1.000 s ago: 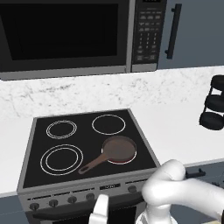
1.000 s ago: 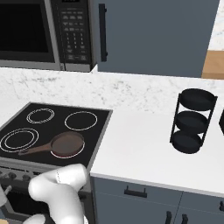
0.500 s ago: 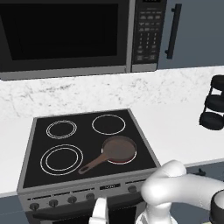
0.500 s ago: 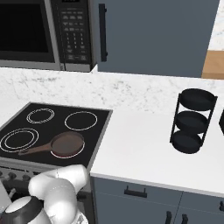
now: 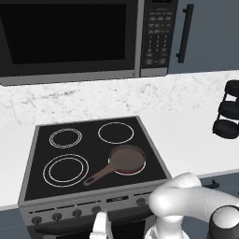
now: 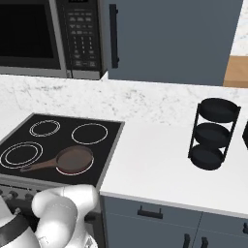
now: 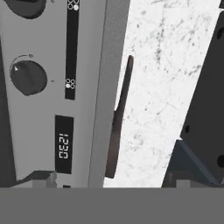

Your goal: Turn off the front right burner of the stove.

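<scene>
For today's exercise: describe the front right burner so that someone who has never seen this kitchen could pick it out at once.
Find the stove, black glass below the microwave. The front right burner is the ring nearest the front panel's right end. Unlike the three bare white rings, it carries a brown skillet and glows faintly red at its rim.

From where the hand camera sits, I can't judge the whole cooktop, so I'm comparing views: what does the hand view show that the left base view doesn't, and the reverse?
Hand view alone: a close look at a dark knob with its pointer mark, and readable clock digits.

Left base view alone: the front right burner under the skillet, three other rings, the microwave, and the black tiered rack.

Both: the stove and its grey front panel, plus the marble backsplash.
</scene>
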